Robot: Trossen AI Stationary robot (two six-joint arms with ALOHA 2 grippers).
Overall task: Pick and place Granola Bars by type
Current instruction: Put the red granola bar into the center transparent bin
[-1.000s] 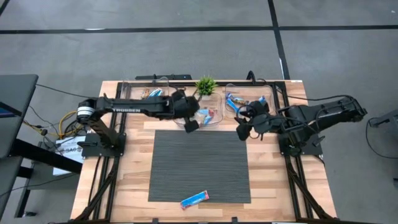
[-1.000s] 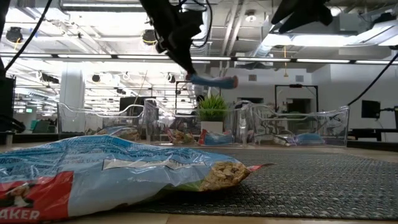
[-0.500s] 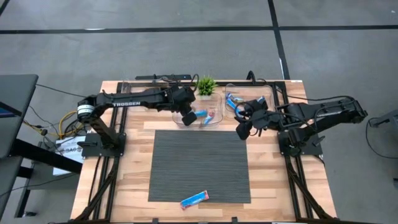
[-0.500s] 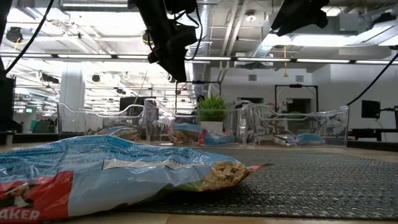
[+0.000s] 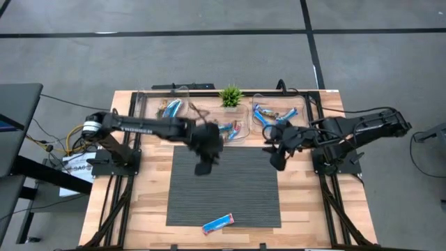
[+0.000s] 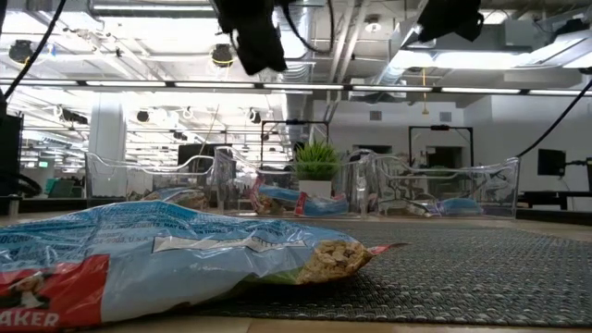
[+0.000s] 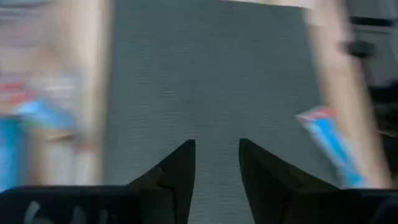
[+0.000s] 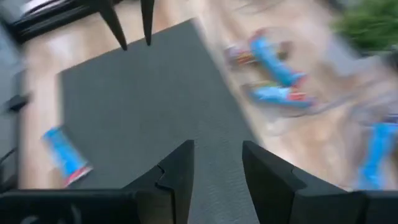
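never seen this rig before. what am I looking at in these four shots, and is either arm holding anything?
Two dark robot arms at a wooden table, sorting wrapped granola bars into clear bins.

The high view looks straight down. The left gripper hangs over the far part of the grey mat; the right gripper is at the mat's far right corner. One blue bar lies on the mat's near edge. More bars sit in the bins along the far edge, beside a small plant.

The low view sits at table height, so that blue bar fills its foreground.

The other two are wrist cameras, each looking past its own fingers. Both grippers are open, with nothing between the fingers.
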